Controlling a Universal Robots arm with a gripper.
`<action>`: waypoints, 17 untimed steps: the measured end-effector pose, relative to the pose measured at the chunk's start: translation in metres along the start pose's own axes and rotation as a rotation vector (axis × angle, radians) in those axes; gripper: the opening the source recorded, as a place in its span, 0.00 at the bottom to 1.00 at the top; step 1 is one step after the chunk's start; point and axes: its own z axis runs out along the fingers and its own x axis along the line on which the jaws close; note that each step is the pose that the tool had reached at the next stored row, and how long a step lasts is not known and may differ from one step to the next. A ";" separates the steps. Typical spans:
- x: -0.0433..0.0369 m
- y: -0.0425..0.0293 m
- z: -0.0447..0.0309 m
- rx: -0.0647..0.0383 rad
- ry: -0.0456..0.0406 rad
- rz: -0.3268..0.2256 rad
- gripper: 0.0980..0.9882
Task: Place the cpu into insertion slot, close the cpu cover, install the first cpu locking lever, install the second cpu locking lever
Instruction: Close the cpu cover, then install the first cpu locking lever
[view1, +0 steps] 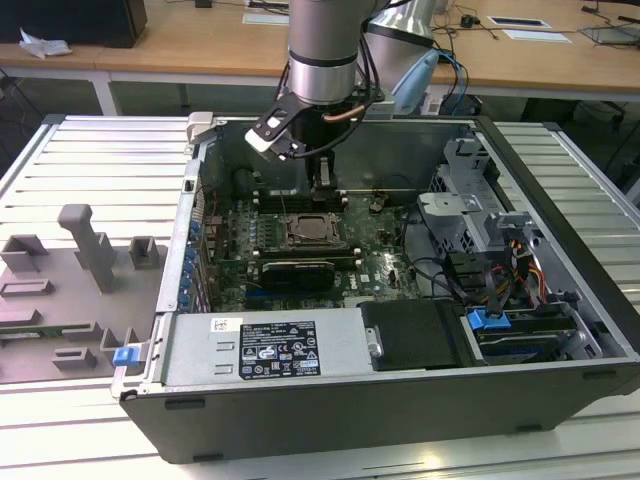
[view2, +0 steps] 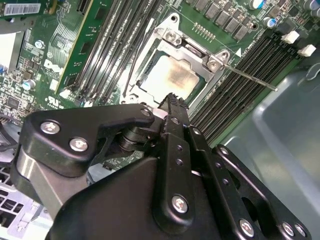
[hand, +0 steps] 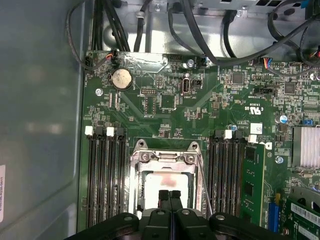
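Note:
The cpu (view2: 170, 77) lies flat in the insertion slot (view1: 312, 232) on the green board, its silver-grey top showing a brownish smear. The cpu cover (hand: 162, 158) is down around it as a silver frame. One thin wire locking lever (view2: 250, 78) sticks out sideways over the memory slots; another wire lever (view2: 136, 60) runs along the opposite side of the socket. My gripper (hand: 170, 196) hovers just above the cpu, fingers pressed together with nothing between them. In the exterior view the gripper (view1: 323, 183) hangs over the socket's far edge.
Black memory slots (hand: 105, 175) flank the socket on both sides. A black card (view1: 297, 272) sits in front of it, the power supply (view1: 265, 350) nearer still. A drive cage and cables (view1: 480, 230) fill the exterior view's right. A grey fixture (view1: 75, 290) lies outside the case.

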 end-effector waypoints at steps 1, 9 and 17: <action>0.0000 -0.0006 0.0000 0.000 0.0001 0.000 0.01; 0.0004 -0.0098 -0.0003 0.000 0.0000 0.000 0.01; 0.0002 -0.0099 -0.0054 0.000 -0.0001 0.000 0.01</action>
